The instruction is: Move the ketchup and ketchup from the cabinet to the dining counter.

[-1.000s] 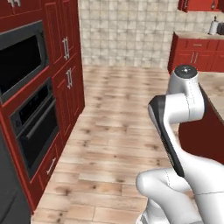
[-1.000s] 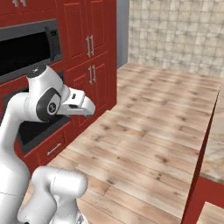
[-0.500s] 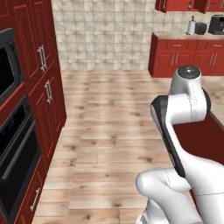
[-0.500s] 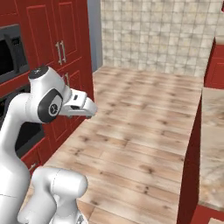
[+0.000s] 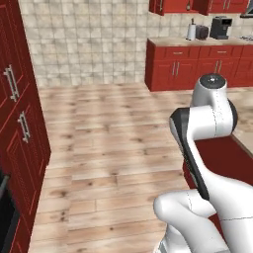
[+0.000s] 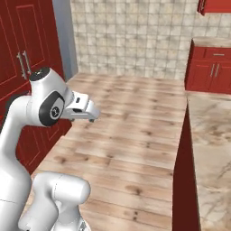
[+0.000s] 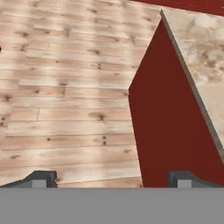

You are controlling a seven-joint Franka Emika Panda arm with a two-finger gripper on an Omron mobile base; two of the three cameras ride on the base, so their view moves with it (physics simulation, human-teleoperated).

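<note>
Gripper [image 7: 112, 178] carried folded at chest height over plank floor [image 5: 113, 143], fingertips [image 7: 40, 177] spread wide apart with nothing between them. Dining counter [image 6: 212, 149] alongside at right, marbled top above red base. Low red drawer units [image 5: 197, 66] against far tiled wall [image 5: 89, 39], with paper-towel roll [image 5: 191, 31] and coffee machine [image 5: 220, 27] on top. Tall red doors [image 6: 27, 58] at left. Ketchup bottles not among things visible here; position unknown. Judged light, rigid, smooth-sided and easily toppled; best pinched across the body below the narrow neck.
</note>
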